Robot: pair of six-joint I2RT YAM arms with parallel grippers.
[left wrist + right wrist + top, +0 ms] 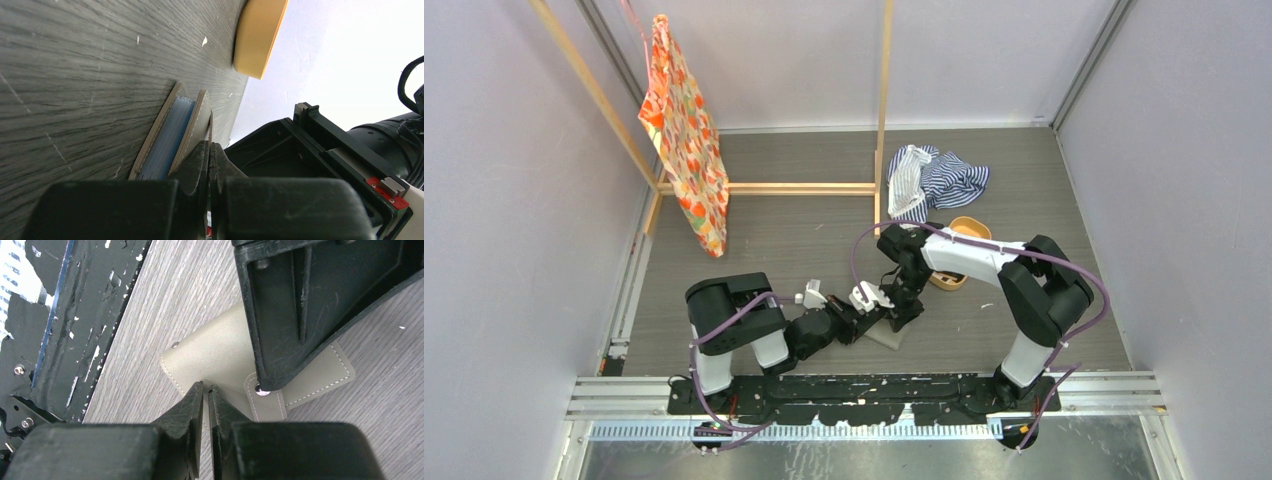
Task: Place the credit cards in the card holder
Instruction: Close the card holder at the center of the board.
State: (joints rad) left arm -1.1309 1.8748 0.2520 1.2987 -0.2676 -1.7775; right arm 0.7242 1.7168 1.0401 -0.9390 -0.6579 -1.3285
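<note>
card holder: grey-taupe with stitched edges, flat on the table between the two claws, close to the black base rail at the near edge.
closing tab: lies on the card holder, its snap end tucked partly under the left claw's body.
plastic sleeves: a pale blue stack, seen edge-on between the card holder's leaves, its long edge inside the stitched border.
left gripper: fingers pressed together, tips at the card holder's edge, low over the table.
right gripper: fingers almost together with only a slit between them. The tips are on the upper leaf, seemingly nipping it, though the view is too tight to be sure.
tray: orange-tan, just beyond the right wrist, apart from the card holder.
striped cloth: heaped at the far side, beside a post of the wooden frame.
patterned cloth: hangs from the frame at far left.
open room: bare table from the left arm up to the frame's low rail, and a bare strip right of the card holder; walls close in on both sides.
</note>
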